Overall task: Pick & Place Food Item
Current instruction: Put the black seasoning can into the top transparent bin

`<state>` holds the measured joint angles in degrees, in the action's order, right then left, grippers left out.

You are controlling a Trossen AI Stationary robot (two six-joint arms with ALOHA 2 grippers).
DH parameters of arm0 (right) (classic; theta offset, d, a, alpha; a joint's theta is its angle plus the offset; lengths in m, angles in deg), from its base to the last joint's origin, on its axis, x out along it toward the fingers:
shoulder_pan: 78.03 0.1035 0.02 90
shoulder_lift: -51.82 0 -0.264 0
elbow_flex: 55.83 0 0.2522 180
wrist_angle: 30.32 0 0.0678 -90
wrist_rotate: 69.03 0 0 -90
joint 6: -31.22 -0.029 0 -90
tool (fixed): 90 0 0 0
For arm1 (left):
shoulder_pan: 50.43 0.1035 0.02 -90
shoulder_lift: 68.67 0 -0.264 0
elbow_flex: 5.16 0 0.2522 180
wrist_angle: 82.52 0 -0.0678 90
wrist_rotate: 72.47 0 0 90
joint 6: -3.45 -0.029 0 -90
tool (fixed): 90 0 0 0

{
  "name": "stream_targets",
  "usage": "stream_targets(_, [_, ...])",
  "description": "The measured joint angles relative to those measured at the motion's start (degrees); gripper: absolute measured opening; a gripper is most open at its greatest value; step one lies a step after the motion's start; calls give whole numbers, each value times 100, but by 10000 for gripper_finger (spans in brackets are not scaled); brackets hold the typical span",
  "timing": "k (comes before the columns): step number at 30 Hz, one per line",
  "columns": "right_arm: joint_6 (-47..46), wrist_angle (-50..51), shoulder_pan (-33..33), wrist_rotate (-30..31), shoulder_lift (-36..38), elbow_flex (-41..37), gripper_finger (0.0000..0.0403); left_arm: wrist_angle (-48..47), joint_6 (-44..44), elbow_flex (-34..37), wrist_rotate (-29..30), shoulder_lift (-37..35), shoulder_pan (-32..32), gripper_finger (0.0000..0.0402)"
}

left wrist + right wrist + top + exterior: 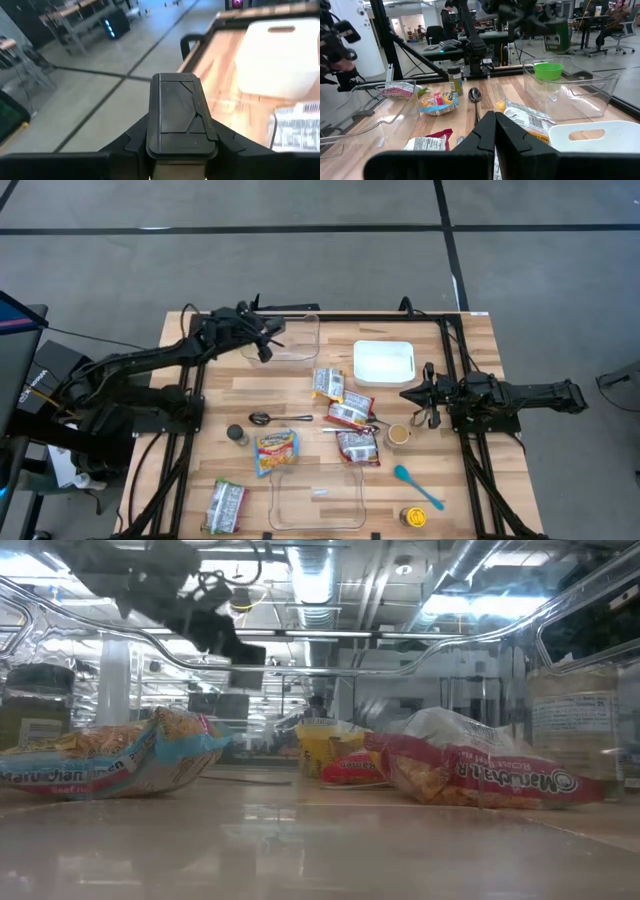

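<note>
Several ramen packets lie flat on the wooden table: three near the middle (329, 383), (350, 412), (358, 447), one orange and blue (276, 450), and one at the near left (226, 505). My left gripper (265, 343) hangs over the left end of a clear bin (295, 337) at the table's far side. In its wrist view it shows only as a dark block (177, 120). My right gripper (410, 393) waits shut at the table's right side, level, with nothing in it (495, 131). Something green (548, 70) shows in or behind the far bin.
A white tray (383, 362) sits right of the far bin. A second clear bin (315, 500) stands at the near edge. A metal spoon (278, 418), a dark jar (237, 435), a small cup (399, 434), a blue spoon (417, 487) and a yellow-lidded can (413, 517) lie about.
</note>
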<state>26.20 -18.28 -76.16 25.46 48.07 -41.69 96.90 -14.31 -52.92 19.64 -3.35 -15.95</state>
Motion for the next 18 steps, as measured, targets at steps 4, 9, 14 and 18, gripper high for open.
stream_targets(4, [0, 0, 1, 0, 0, -1, 0, 120, 1, 0, -2, 367, 0, 114])
stream_targets(9, [0, 0, 0, 0, 2, -2, 0, 441, 4, 0, -222, 754, 0, 131])
stream_targets(14, [0, 0, 2, 0, 0, -2, 0, 730, 4, 2, -248, 1010, 0, 116])
stream_targets(18, [0, 0, 2, 0, 1, 0, 0, 1084, 34, 2, -348, 1199, 0, 116])
